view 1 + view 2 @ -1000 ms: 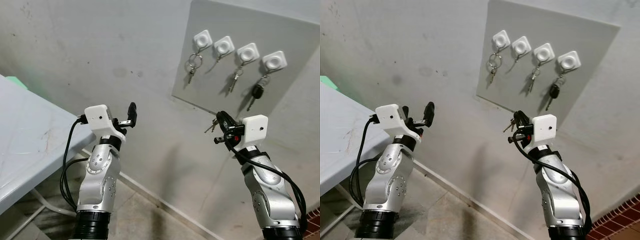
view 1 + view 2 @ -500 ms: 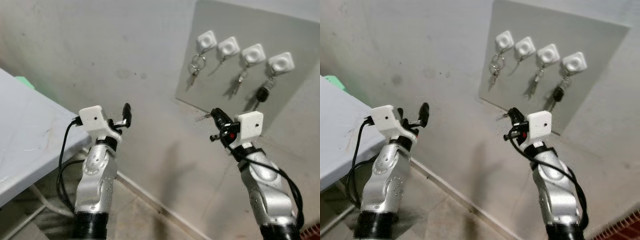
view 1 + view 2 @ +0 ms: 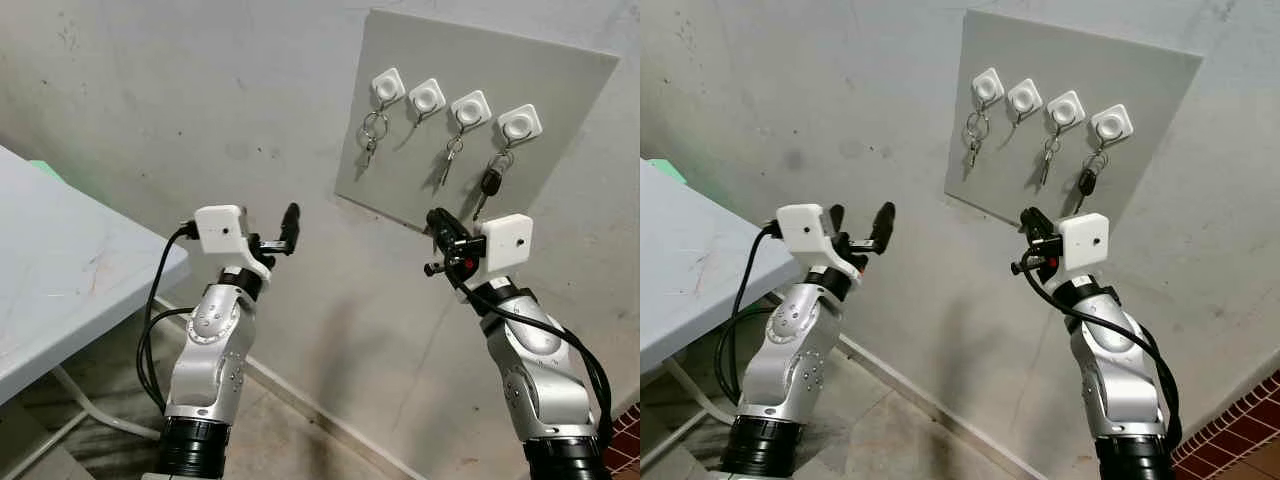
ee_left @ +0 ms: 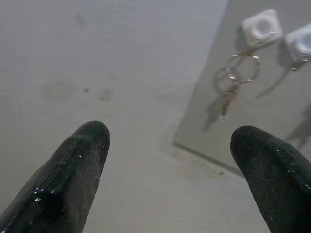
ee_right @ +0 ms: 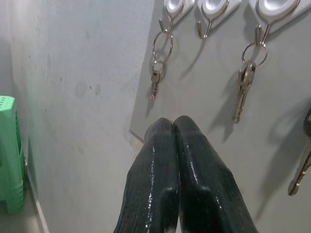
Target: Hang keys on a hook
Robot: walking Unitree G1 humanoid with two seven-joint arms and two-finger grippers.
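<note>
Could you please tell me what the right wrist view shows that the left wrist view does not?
Right wrist view: the right claw shut, a green stool, an empty hook and the third hook's keys. Left wrist view: the left claw open, fingers spread wide. Both show the grey board and the first hook's key ring.

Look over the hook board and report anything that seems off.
One thing stands out: the second hook from the left on the board is bare, while the other three each carry keys. Nothing looks crooked or broken. The right gripper, shut, sits below the board.
</note>
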